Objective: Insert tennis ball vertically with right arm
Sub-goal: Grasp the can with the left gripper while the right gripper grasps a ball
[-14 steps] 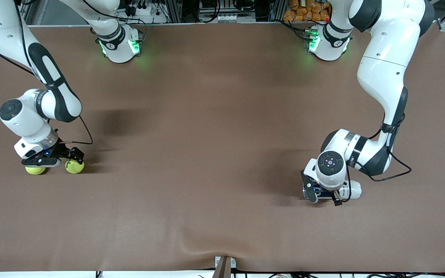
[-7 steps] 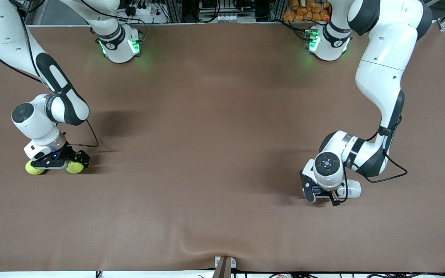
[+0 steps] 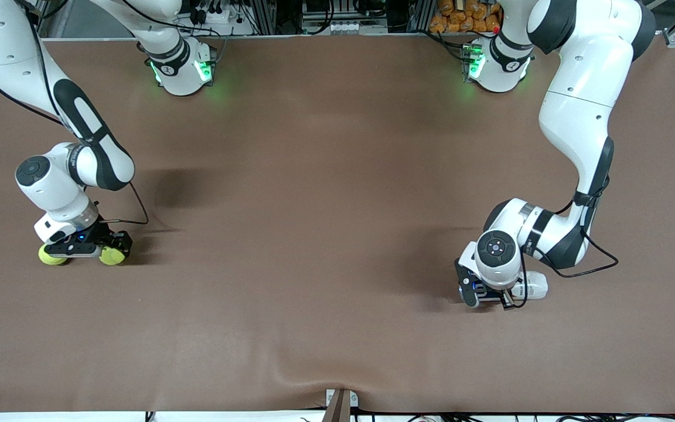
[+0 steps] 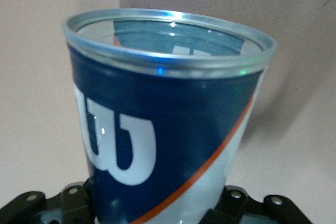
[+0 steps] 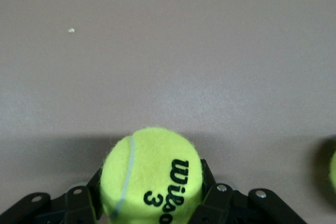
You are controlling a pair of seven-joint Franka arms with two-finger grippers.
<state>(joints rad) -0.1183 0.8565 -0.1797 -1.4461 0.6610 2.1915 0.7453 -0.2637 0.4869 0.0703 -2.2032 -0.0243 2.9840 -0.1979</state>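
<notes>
At the right arm's end of the table I have the right gripper (image 3: 82, 249) down at the brown table (image 3: 314, 205) surface. Two tennis balls lie there side by side. In the front view one ball (image 3: 50, 255) pokes out at the outer edge of the gripper body and the other tennis ball (image 3: 112, 255) sits at its inner edge, toward the table's middle. My right wrist view shows the fingers (image 5: 84, 203) clamped on a tennis ball (image 5: 152, 174) printed with a black "Wilson 3". The ball fills the gap between the pads. The second ball (image 5: 332, 166) shows only as a yellow sliver at the frame edge, apart from the held one. From the front view I cannot tell which of the two is the gripped one.

The middle of the table carries only the arms' shadows.

At the left arm's end, the left gripper (image 3: 481, 293) is low at the table, closing on the ball can (image 3: 531, 287). In the front view the can lies under the wrist, its white end sticking out toward the table's edge. My left wrist view shows the can (image 4: 168, 124) between the fingers (image 4: 79, 200): blue wall, white "W" logo, orange stripe, metal rim, mouth open.
</notes>
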